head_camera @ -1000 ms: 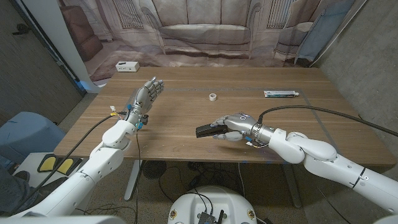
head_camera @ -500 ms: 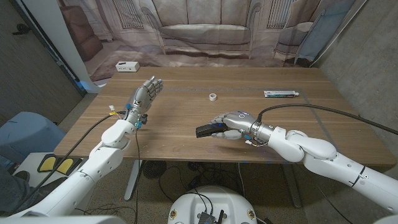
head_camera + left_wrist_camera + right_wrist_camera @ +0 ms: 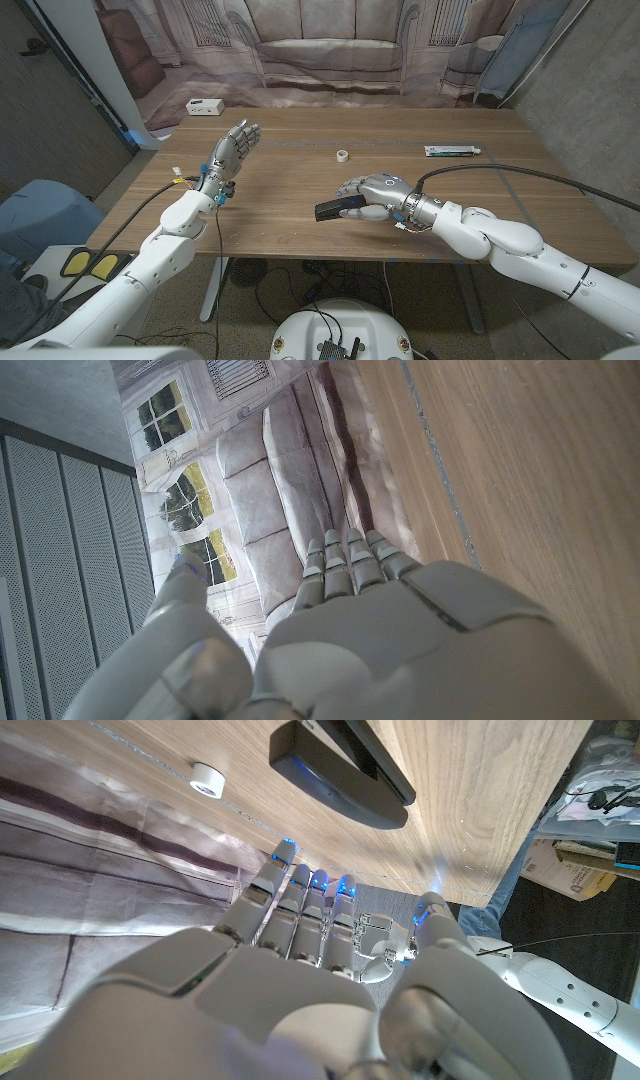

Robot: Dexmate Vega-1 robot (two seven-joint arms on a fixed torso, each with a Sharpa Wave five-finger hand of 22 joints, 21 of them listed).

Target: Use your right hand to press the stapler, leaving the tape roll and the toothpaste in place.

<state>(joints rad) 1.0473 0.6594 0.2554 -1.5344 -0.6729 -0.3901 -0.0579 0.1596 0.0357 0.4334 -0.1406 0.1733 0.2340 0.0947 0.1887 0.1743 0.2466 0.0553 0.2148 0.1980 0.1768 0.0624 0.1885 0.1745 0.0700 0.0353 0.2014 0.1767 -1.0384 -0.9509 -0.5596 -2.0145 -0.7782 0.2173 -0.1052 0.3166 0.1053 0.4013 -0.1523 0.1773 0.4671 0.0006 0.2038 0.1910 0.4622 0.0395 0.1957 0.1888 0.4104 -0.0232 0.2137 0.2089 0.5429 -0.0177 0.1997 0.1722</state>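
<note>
- Your right hand (image 3: 368,192) sits over the near middle of the wooden table (image 3: 280,215), and the black stapler (image 3: 331,209) pokes out from under it toward nine o'clock.
- In the head view, your right fingers (image 3: 350,187) arch over the stapler's rear part; whether they actually touch its top cannot be told from that view.
- In the right wrist view, the right hand (image 3: 300,980) has its fingers straight and side by side with the thumb set apart, and nothing is held in it; the stapler (image 3: 340,770) lies just past the fingertips (image 3: 300,875), with bare wood showing between them.
- So your right hand is spread and empty, hovering close by the stapler rather than gripping it.
- The tape roll (image 3: 342,155) lies at about twelve o'clock from the stapler, well apart from it toward the far side of the table; it also shows in the right wrist view (image 3: 207,778).
- The toothpaste (image 3: 452,151) lies flat near the far edge, at about two o'clock from your right hand, well apart.
- Your left hand (image 3: 232,152) is raised above the table at about ten o'clock from the stapler, fingers extended and loosely apart, holding nothing; the left wrist view (image 3: 400,640) shows its fingers straight alongside the wood.
</note>
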